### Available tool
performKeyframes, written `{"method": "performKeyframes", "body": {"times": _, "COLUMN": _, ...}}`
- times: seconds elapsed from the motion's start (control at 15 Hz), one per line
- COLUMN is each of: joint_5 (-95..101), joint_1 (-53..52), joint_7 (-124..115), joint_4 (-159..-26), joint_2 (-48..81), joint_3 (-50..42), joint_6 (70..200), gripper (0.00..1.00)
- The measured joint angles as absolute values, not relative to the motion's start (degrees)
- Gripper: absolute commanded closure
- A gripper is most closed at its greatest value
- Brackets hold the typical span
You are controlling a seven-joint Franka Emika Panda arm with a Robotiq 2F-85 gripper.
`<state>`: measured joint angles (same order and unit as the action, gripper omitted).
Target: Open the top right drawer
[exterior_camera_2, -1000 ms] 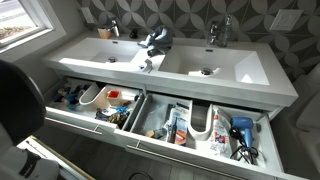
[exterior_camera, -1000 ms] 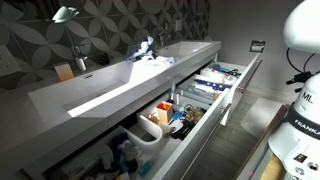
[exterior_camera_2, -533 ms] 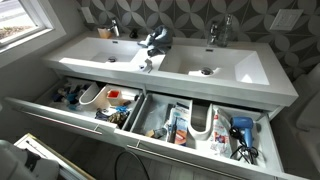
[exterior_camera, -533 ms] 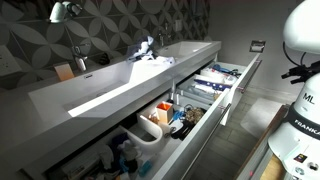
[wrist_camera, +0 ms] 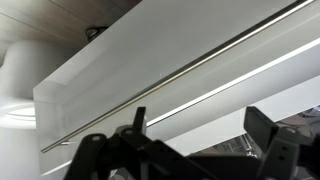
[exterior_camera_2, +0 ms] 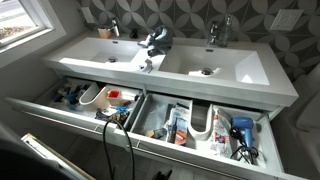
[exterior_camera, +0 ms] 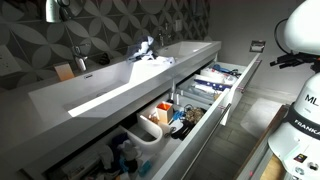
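Observation:
The top right drawer (exterior_camera_2: 200,128) stands pulled out under the double-sink vanity. Its flat pale-grey front panel (exterior_camera_2: 195,160) faces the room, and it holds a blue hair dryer (exterior_camera_2: 240,130) and small items. It is the far drawer in an exterior view (exterior_camera: 226,80). My gripper (wrist_camera: 200,118) shows in the wrist view, as two dark fingers (wrist_camera: 264,130) spread wide with nothing between them. It faces white flat panels with thin bright seams. The white arm (exterior_camera: 300,25) is high at the right edge, away from the drawer.
The left drawer (exterior_camera_2: 95,100) is also pulled out, with a white tub and bottles. A dark cloth (exterior_camera_2: 155,40) lies between the two sinks. A black cable (exterior_camera_2: 112,140) hangs in front of the drawers. The robot base (exterior_camera: 300,140) stands by the floor.
The white arm has risen at the right edge of an exterior view. A dark mass at the lower left has moved down, and a black cable now hangs there. The drawers have not moved.

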<state>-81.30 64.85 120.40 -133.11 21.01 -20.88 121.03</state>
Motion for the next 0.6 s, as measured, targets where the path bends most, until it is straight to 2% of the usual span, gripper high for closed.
{"method": "performKeyframes", "body": {"times": 0.6, "joint_5": -92.23, "joint_1": 60.15, "joint_7": 133.42, "joint_4": -134.44, "joint_2": 19.1, "joint_3": -21.06, "joint_6": 118.04, "gripper": 0.0}}
